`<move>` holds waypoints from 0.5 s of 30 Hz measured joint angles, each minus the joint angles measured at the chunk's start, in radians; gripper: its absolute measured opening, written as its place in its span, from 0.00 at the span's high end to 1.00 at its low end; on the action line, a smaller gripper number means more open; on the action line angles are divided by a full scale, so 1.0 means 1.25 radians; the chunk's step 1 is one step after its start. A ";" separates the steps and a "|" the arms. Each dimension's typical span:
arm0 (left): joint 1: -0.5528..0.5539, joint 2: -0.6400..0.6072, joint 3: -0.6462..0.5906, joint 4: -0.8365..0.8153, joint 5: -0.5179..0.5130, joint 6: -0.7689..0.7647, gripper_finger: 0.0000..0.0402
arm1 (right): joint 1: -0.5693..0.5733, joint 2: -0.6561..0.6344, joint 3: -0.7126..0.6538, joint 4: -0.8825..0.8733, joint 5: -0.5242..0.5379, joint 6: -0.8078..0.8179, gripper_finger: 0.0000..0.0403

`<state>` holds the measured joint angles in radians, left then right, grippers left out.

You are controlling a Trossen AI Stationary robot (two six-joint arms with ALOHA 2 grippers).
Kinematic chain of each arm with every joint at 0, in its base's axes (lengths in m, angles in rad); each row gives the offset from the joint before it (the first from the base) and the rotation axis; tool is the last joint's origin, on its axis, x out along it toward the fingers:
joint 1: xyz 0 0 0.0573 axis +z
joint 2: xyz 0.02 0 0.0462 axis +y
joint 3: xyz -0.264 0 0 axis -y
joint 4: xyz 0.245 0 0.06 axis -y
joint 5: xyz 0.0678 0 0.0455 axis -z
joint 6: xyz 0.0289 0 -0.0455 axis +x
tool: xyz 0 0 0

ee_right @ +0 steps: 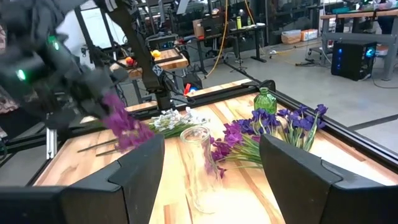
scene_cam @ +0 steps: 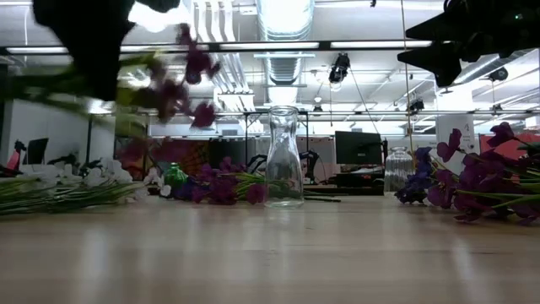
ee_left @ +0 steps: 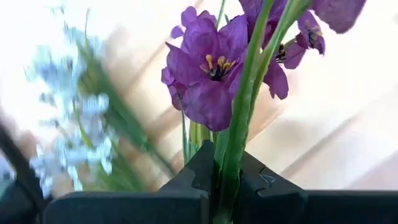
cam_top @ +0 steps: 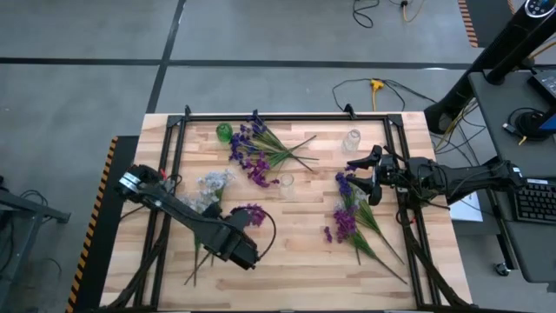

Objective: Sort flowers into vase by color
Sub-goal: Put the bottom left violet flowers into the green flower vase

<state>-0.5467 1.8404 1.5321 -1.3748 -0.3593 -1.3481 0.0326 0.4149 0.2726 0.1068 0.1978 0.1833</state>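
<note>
My left gripper (cam_top: pixel 247 228) hovers over the near middle of the table, shut on a magenta-purple flower (cam_top: pixel 253 213), seen close up as a blossom (ee_left: pixel 208 74) in the left wrist view. The low view shows that flower (scene_cam: pixel 181 80) raised well above the tabletop. My right gripper (cam_top: pixel 360 174) is open above the right-hand flower pile (cam_top: pixel 352 217), touching nothing. A clear vase (cam_top: pixel 286 183) stands mid-table and shows between the right fingers as vase (ee_right: pixel 199 162). White-lavender flowers (cam_top: pixel 213 183) lie left of it. A mixed blue-violet and magenta pile (cam_top: pixel 261 148) lies at the far middle. My left gripper pinches the flower's green stem (ee_left: pixel 231 168) between its two fingers, just below the blossom cluster. The stem runs straight out past the fingertips, with the blossoms beyond them. The flower is lifted clear of the table.
A green vase (cam_top: pixel 224 132) stands at the far left of the table and a clear jar (cam_top: pixel 352 139) at the far right. A black frame rail (cam_top: pixel 287 116) runs along the far edge. Bare wood lies along the near middle (cam_top: pixel 295 269).
</note>
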 joint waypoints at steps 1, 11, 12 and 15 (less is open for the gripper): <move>0.000 -0.013 0.010 0.001 -0.020 0.012 0.99 | 0.000 0.000 0.000 -0.002 0.000 0.000 0.37; -0.005 -0.142 0.027 0.006 -0.199 0.074 0.99 | 0.000 0.000 0.000 -0.013 -0.015 0.001 0.37; -0.005 -0.156 0.026 0.012 -0.225 0.082 0.99 | 0.000 0.000 0.000 -0.017 -0.015 0.001 0.37; -0.005 -0.195 0.025 0.049 -0.304 0.133 0.99 | 0.000 0.000 -0.002 -0.019 -0.018 0.000 0.37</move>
<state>-0.5529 1.5962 1.5631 -1.3139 -0.7399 -1.1815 0.0326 0.4150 0.2707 0.0835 0.1749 0.1835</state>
